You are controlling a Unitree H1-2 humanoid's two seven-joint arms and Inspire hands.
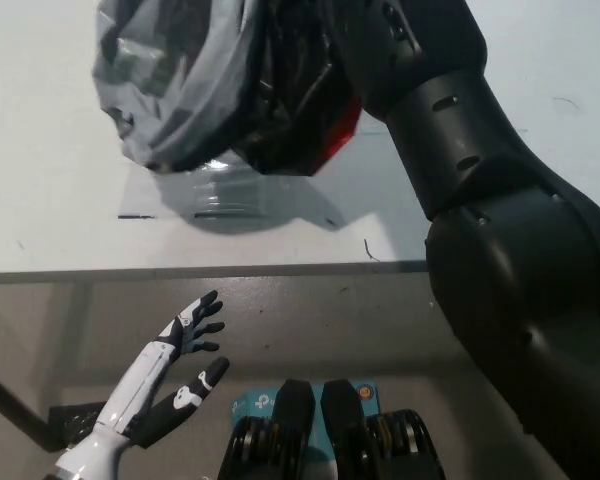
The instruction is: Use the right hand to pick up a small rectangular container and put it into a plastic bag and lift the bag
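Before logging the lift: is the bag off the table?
Seemingly lifted: the plastic bag hangs bunched, its shadow on the table below.

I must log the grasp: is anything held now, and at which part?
The plastic bag hangs above the table under the black right arm; its hand and the hold are hidden. The white left hand holds nothing.

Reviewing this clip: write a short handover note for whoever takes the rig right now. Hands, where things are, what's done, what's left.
Left hand: white, open, fingers spread, resting below the table edge at lower left, holding nothing.
Right hand: hidden behind the bag; only the black right arm shows, reaching up to it. Grip cannot be confirmed.
Crumpled grey-and-black plastic bag: hanging above the white table, over the clear taped patch. Something red shows at its right edge; the container itself cannot be made out.
Done: the bag looks lifted.
Left: confirm the container is inside.
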